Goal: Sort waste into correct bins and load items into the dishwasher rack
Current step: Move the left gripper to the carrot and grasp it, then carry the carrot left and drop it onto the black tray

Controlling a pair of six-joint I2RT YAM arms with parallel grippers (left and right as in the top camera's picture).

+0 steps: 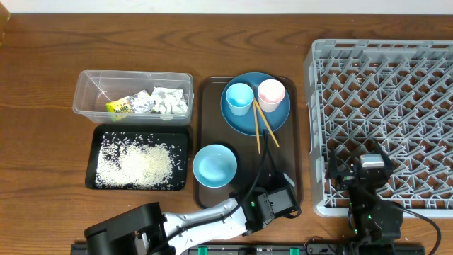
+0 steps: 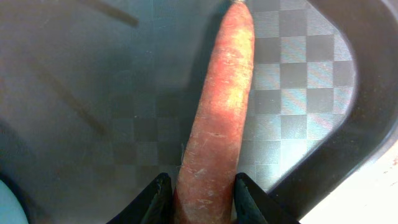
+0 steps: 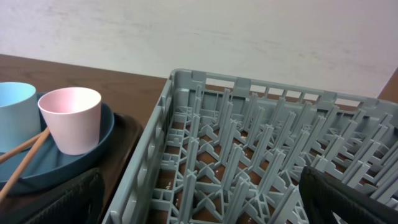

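Left claw [image 2: 203,186] pinching carrot [image 2: 227,93]; right claw [image 3: 205,199] wide open, hovering.

1. A brown wooden surface [image 1: 42,156] fills the overhead view, its grain running left to right in darker streaks.
2. Near its far edge the wood carries a soft, pale sheen of reflected light.
3. Shadows on the wood are soft-edged and lie close to whatever casts them.
4. In the right wrist view a pale, off-white wall [image 3: 249,31] rises behind the surface's far edge, faintly mottled and evenly lit.
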